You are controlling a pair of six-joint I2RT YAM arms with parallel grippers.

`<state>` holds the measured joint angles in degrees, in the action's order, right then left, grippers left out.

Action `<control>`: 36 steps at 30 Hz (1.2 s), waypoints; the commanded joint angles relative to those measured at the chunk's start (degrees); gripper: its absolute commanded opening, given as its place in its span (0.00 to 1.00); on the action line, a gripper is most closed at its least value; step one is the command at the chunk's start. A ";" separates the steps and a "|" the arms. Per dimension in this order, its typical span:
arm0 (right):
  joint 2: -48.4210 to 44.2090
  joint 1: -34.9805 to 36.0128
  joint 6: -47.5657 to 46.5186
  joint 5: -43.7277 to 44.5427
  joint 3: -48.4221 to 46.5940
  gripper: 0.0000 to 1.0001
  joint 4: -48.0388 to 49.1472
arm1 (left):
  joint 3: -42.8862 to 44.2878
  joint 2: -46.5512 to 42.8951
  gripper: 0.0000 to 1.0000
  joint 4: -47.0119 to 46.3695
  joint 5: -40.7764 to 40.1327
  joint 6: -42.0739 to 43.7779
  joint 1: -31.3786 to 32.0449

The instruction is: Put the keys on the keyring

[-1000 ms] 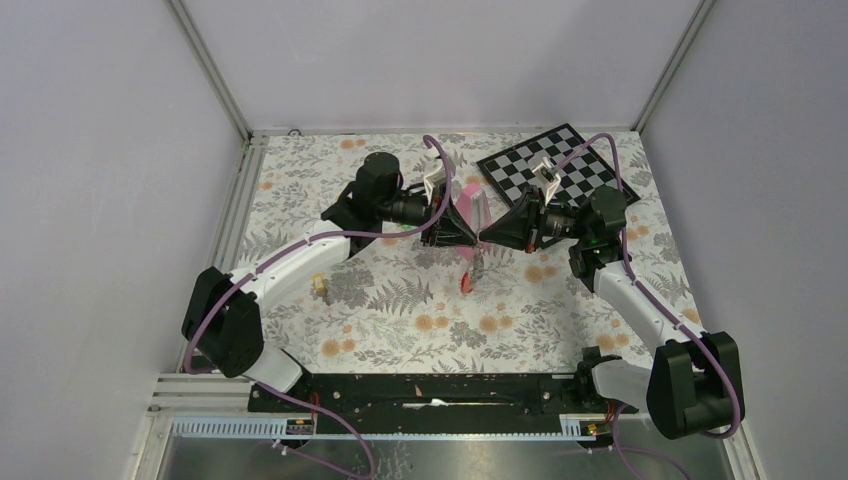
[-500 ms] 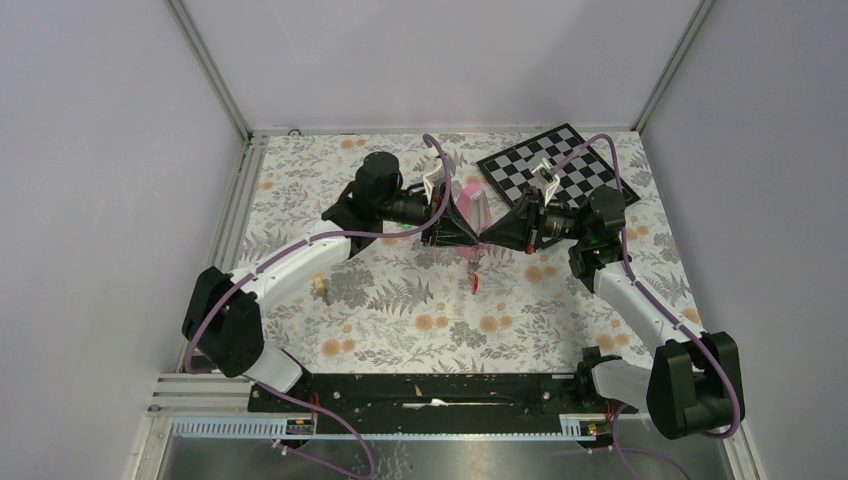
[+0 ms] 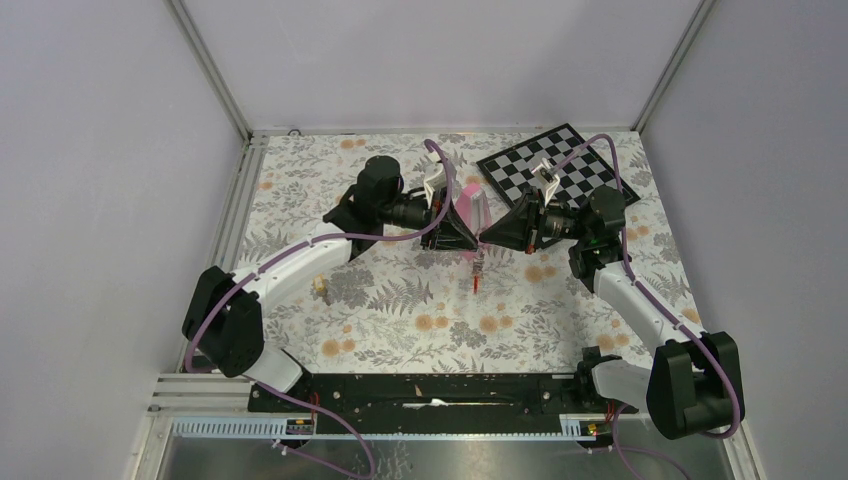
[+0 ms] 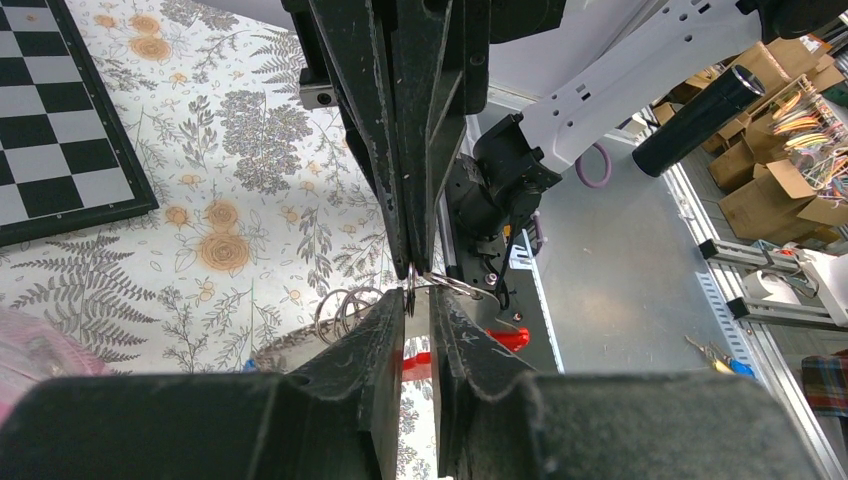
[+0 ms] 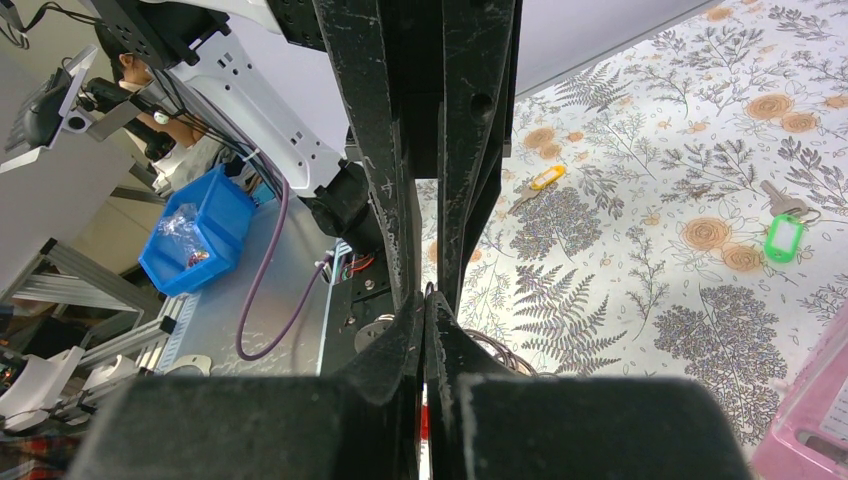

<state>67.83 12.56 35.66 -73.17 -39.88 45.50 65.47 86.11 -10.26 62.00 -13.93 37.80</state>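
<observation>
Top view: your left end effector (image 3: 469, 240) and right end effector (image 3: 488, 240) meet tip to tip above the middle of the surface (image 3: 400, 325). The keyring (image 3: 476, 278) hangs just under them, red bar lowest, clear of the surface. Judged light and stiff, free to swing; take it by the thicker upper side, not the red bar. The pink pyramid (image 3: 470, 205) stands just behind the tips and the checkerboard (image 3: 560, 168) lies at the far right corner. Plain walls (image 3: 100, 150) close three sides, so there is little room behind and more toward you. The yellow-tagged key (image 3: 320, 288) lies beside the left arm (image 3: 290, 270). Left wrist view: the right fingers (image 4: 400, 200) are pressed together on a thin wire ring (image 4: 445, 284), likely slippery. The left fingers (image 4: 380, 345) leave a narrow slit; you cannot tell whether they pinch anything. Right wrist view: the green-tagged key (image 5: 783, 238) lies flat, well apart from the yellow one. Flat keys look hard to lift, so go for the tags.
</observation>
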 commanded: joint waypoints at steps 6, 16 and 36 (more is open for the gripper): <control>-1.11 -0.59 -0.34 -0.13 -0.48 0.00 2.38 | 0.90 0.12 0.15 -2.66 2.06 0.66 0.52; -0.95 -0.60 -1.03 0.00 -0.20 0.00 1.66 | 1.61 0.72 0.13 -2.80 2.25 0.40 0.73; -1.73 -0.69 -5.99 -0.62 -0.40 0.08 -3.32 | 4.97 -0.49 0.00 9.79 -0.47 12.33 1.18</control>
<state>67.75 12.27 33.78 -73.23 -39.55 43.81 65.98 87.37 -8.40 62.19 -11.55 38.24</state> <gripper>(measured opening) 0.035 0.010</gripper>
